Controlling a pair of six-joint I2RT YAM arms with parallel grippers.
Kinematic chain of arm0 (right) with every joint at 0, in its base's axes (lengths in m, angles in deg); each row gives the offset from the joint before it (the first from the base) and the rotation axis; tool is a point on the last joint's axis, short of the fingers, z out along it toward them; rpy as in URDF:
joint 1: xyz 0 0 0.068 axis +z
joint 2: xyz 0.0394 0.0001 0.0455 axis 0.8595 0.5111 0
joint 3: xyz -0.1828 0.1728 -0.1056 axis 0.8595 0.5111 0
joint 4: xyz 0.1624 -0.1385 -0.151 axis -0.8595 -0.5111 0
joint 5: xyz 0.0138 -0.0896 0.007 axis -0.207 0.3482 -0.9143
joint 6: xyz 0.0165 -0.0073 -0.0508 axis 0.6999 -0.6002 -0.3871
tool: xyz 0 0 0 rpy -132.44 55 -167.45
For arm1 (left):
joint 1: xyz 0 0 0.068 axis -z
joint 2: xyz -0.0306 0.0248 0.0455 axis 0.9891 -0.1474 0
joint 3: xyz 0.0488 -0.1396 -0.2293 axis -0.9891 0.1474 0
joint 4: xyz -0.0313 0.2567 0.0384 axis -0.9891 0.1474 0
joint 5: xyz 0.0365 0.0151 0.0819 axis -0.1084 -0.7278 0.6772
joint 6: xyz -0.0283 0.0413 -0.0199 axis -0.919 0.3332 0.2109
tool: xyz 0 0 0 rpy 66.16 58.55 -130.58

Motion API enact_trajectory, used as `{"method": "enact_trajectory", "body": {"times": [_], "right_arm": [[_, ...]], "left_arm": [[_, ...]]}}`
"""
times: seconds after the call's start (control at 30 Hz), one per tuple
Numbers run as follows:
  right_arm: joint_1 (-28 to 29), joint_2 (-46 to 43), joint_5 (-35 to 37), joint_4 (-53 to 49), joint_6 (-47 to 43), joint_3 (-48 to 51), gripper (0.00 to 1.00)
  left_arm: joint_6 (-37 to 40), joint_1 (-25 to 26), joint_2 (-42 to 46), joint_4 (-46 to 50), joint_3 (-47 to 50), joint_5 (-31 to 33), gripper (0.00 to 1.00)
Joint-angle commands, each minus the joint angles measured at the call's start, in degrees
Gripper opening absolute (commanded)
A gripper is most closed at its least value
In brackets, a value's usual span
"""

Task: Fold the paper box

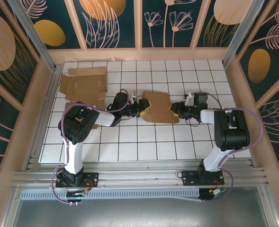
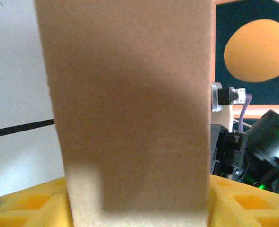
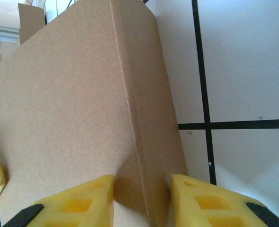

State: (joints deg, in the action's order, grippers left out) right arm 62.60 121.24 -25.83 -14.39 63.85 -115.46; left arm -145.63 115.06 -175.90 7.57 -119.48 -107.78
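Your paper box (image 1: 159, 108) sits at the centre of the table (image 1: 130, 146). The left gripper (image 1: 143, 108) reaches in low and level from 9 o'clock, with a finger on each side of an upright flap; you cannot tell whether it pinches. The right gripper (image 1: 176, 109) comes in low from 3 o'clock, set narrow and clamped on a folded edge of the box.

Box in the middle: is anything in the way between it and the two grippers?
Nothing visible. The left gripper has a panel of the box between its fingers, and the right gripper pinches a folded edge on the opposite side.
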Motion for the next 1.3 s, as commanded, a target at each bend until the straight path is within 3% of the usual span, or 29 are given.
{"method": "enact_trajectory", "body": {"times": [0.0, 0.17, 0.3, 0.43, 0.53, 0.6, 0.77, 0.97, 1.1, 1.17, 1.27], "right_arm": [[-0.2, -0.3, 4.4, -8.7, 0.0, 2.2, 0.40], [-0.2, -13.2, 10.7, -11.9, -1.6, 0.8, 0.62], [3.4, -27.4, 16.5, -9.7, -11.0, 0.8, 0.99], [14.3, -40.1, 23.7, 0.8, -30.7, 6.5, 0.99], [25.2, -47.3, 31.1, 16.7, -51.4, 16.7, 0.99], [29.4, -47.3, 31.3, 24.1, -63.4, 20.9, 0.99], [36.4, -37.6, 38.5, 32.8, -81.0, 22.3, 0.99], [37.0, -22.7, 46.1, 52.5, -89.3, 20.1, 0.99], [37.1, -15.4, 48.6, 58.1, -94.0, 17.6, 0.97], [37.1, -12.9, 48.8, 57.2, -95.3, 16.1, 0.91], [37.1, -9.6, 48.9, 58.7, -96.8, 15.2, 0.72]], "left_arm": [[-1.8, 0.6, 1.2, -1.7, -0.9, -0.3, 0.54], [-1.5, 0.2, 8.1, 6.2, 0.5, 4.1, 0.50], [-0.5, -1.2, 15.4, 16.2, 1.7, 8.4, 0.48], [-1.3, -2.7, 21.0, 25.7, 1.5, 11.2, 0.44], [-0.4, -3.1, 23.3, 29.6, 0.3, 10.5, 0.50], [-1.7, -3.0, 25.3, 28.9, 1.1, 10.5, 0.51], [-2.7, -3.0, 28.7, 28.9, 1.8, 11.8, 0.50], [-3.2, -3.0, 30.1, 29.5, 2.7, 11.8, 0.46], [-4.1, -3.0, 31.3, 28.8, 3.9, 12.1, 0.46], [-4.4, -3.0, 31.8, 28.9, 4.1, 12.2, 0.46], [-4.7, -3.0, 32.2, 29.0, 4.1, 12.1, 0.46]]}}
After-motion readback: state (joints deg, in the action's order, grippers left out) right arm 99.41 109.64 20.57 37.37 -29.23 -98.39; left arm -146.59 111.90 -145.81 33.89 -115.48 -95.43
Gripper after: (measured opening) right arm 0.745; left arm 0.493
